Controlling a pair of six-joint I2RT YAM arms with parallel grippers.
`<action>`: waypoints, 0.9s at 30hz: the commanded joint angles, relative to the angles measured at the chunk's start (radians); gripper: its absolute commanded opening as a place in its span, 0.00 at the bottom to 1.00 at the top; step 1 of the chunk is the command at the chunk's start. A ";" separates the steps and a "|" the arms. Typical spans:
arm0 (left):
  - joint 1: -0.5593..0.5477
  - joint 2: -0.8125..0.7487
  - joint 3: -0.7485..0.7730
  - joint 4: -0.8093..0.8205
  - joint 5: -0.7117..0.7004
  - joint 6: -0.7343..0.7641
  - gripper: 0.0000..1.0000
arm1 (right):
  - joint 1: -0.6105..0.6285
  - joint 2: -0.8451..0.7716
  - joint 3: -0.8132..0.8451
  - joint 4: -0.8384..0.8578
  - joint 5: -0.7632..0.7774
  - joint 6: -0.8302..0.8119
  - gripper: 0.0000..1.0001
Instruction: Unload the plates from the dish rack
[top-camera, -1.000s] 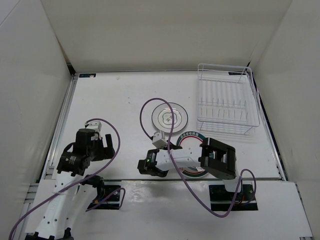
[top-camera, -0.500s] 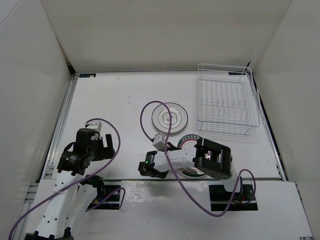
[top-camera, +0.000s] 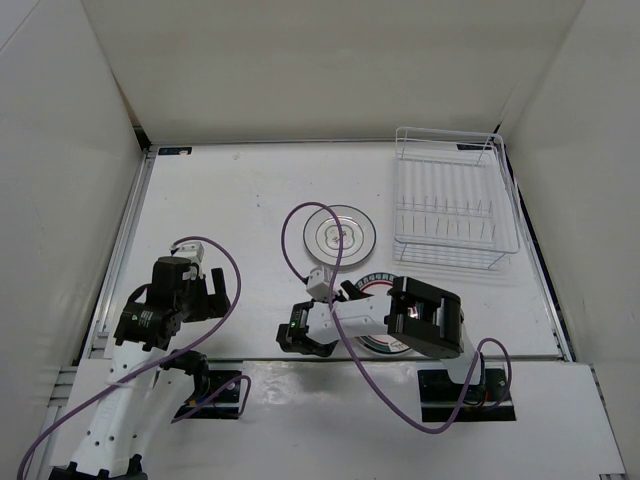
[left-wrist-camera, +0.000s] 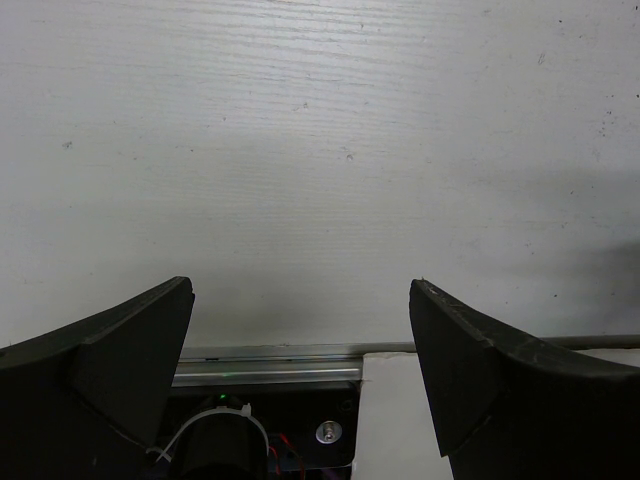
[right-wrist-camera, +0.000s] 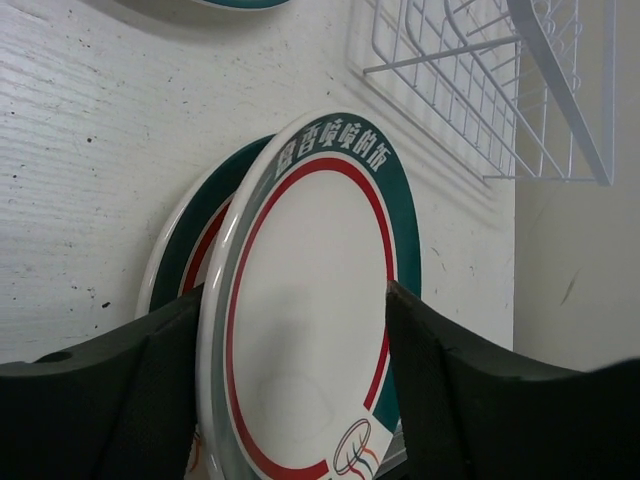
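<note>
1. Top view: the dish rack (top-camera: 455, 212) sits back right on the table (top-camera: 230, 200), with the grey-rimmed plate (top-camera: 340, 235) flat just left of it. The green lettered plate (top-camera: 380, 271) is near the front, mostly under my right arm.
2. Left wrist: left gripper (left-wrist-camera: 300, 290) is spread wide over bare table, holding nothing.
3. Right wrist: right gripper (right-wrist-camera: 292, 300) has its jaws wide apart. The green lettered plate sits in the gap, on top of a second green-rimmed plate (right-wrist-camera: 190, 245). Can't tell if the pads touch it.

Top view: the dish rack (top-camera: 455, 215) sits upper right on the table (top-camera: 230, 200). We log a lone plate (top-camera: 340, 232) flat at centre, just left of the rack. Below both, lower centre, two more: the upper plate (right-wrist-camera: 310, 330) lies on the lower plate (right-wrist-camera: 185, 255), which shows at its left in the right wrist view.
</note>
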 joint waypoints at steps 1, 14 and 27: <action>0.000 0.002 -0.007 0.027 0.018 0.006 1.00 | 0.004 -0.001 0.045 -0.338 0.017 0.014 0.71; 0.001 -0.006 -0.005 0.026 0.016 0.009 1.00 | -0.036 -0.229 -0.114 0.164 -0.127 -0.406 0.80; 0.001 -0.009 -0.007 0.024 0.015 0.009 1.00 | -0.058 -0.214 -0.122 0.303 -0.276 -0.566 0.83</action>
